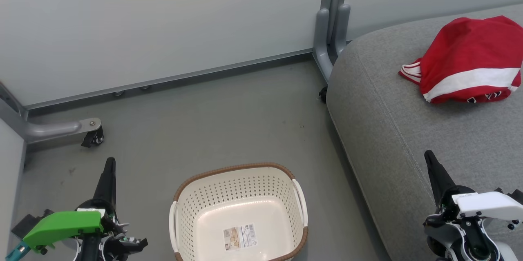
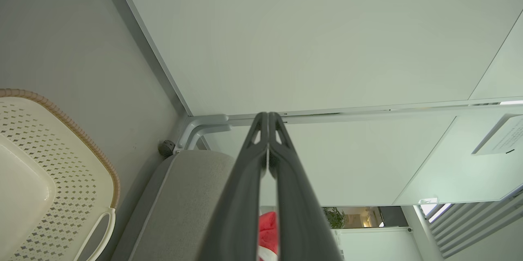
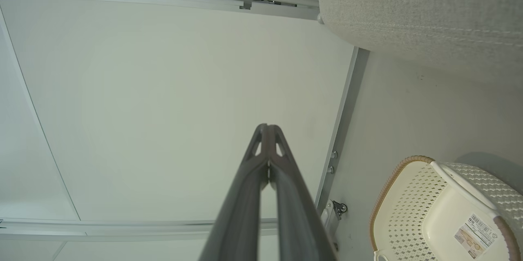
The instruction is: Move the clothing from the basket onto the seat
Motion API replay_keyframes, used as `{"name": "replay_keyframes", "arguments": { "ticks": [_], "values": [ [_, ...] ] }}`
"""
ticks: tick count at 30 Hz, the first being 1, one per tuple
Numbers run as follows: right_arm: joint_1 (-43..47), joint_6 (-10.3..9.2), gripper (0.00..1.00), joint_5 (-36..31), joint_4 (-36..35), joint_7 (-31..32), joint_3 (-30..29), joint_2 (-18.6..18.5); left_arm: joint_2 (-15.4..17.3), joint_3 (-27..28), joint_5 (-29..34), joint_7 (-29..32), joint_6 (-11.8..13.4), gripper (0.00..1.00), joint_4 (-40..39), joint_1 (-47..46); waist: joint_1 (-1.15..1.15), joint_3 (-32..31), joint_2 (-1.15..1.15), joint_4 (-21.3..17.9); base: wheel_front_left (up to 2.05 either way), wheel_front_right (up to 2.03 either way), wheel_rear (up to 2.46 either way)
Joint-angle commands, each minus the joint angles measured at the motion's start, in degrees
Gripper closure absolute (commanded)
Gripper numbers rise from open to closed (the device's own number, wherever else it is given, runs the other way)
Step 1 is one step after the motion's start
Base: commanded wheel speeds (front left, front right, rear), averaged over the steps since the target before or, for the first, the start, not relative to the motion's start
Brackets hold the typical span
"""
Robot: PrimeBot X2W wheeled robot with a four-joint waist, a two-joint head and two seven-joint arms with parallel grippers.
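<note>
Left gripper [image 1: 109, 167]: two dark fingers pressed together from base to tip, nothing between them, touching nothing. It hangs over the grey floor [image 1: 212, 118], to the left of the basket [image 1: 229, 187]. The left wrist view confirms this: gripper [image 2: 267, 120] closed flat, tips in the air in front of a pale wall panel [image 2: 310, 40]

Right gripper [image 1: 431, 165]: also fully closed and holding nothing. It is poised above the near edge of the seat [image 1: 392, 130]; contact with the fabric cannot be told. In the right wrist view the gripper [image 3: 267, 130] shows both fingers meeting at the tip

Count:
- grippers: two, both closed on nothing
- basket: one, cream, perforated, brown rim, two white side handles; it stands upright on the floor between the grippers, just beside the seat; also seen at [image 2: 61, 150] and [image 3: 408, 199]
- paper label [image 1: 240, 236]: one, flat on the basket's bottom
- clothing [image 1: 470, 56]: one red heap with white stripes, lying on the seat's far right part, well apart from the basket and both grippers; number of garments in the heap cannot be told
- seat: one, large, grey, with stitched seams
</note>
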Motion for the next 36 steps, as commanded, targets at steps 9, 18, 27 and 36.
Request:
{"name": "replay_keyframes", "arguments": {
  "ticks": [9, 18, 27, 36],
  "values": [
    [-1.0, 0.00, 1.00, 3.7, 0.5, 1.1, -0.7, -0.1, 0.0, 0.7, -3.7, 1.1, -0.6, 1.00, 0.2, -1.2, 0.00, 0.0, 0.00, -0.3, 0.00, 0.00, 0.00],
    [-0.9, 0.00, 1.00, 3.4, 0.4, 1.2, -0.8, 0.0, 0.0, 0.6, -3.7, 1.0, -0.6, 1.00, 0.2, -1.1, 0.00, 0.0, 0.00, -0.3, 0.00, 0.00, 0.00],
    [-1.0, 0.00, 1.00, 3.2, 0.5, 1.4, -1.0, 0.1, 0.0, 0.6, -3.7, 1.0, -0.6, 1.00, 0.1, -1.1, 0.00, 0.0, 0.00, -0.3, 0.00, 0.00, 0.00],
    [-1.0, 0.00, 1.00, 3.1, 0.5, 1.5, -1.1, 0.2, 0.0, 0.6, -3.7, 1.0, -0.6, 1.00, 0.1, -1.1, 0.00, 0.0, 0.00, -0.3, 0.00, 0.00, 0.00]
  ]
}}
